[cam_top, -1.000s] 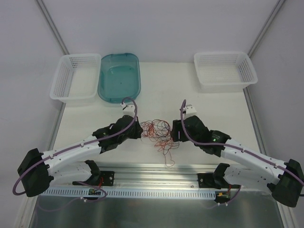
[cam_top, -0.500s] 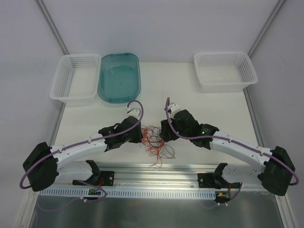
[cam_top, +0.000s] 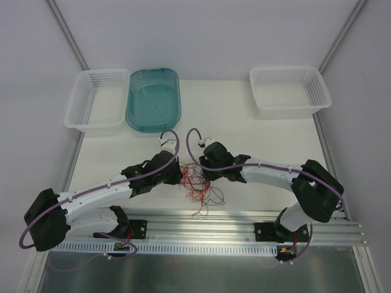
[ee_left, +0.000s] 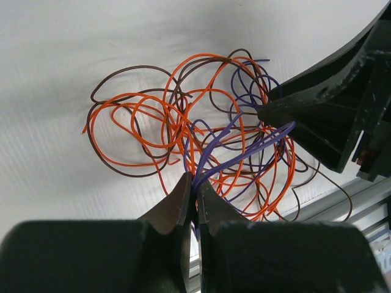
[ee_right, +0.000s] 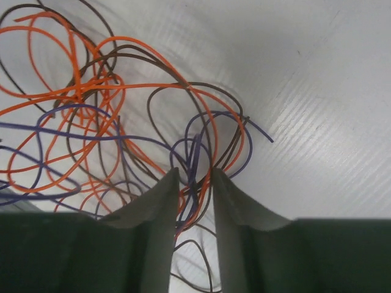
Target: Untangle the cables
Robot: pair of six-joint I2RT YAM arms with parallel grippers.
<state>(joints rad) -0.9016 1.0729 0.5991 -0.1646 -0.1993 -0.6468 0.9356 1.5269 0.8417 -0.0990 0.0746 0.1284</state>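
Observation:
The cables (cam_top: pixel 197 183) are a loose tangle of thin orange, dark brown and purple wires on the white table between the two arms. In the left wrist view my left gripper (ee_left: pixel 195 186) is shut on purple strands of the cables (ee_left: pixel 201 131). In the right wrist view my right gripper (ee_right: pixel 194 176) is open, its fingers standing either side of purple, orange and brown strands of the cables (ee_right: pixel 122 122). From above, the left gripper (cam_top: pixel 179 174) and the right gripper (cam_top: pixel 200 170) both meet the tangle's upper part. The right gripper's black finger shows in the left wrist view (ee_left: pixel 330 116).
A teal tub (cam_top: pixel 153 99) and a white basket (cam_top: pixel 96 101) stand at the back left. Another white basket (cam_top: pixel 289 89) stands at the back right. A metal rail (cam_top: pixel 201 235) runs along the near table edge, close below the tangle.
The right arm has swung left, bringing its gripper over the tangle's upper right. The left gripper has shifted slightly. The tangle has bunched narrower between them.

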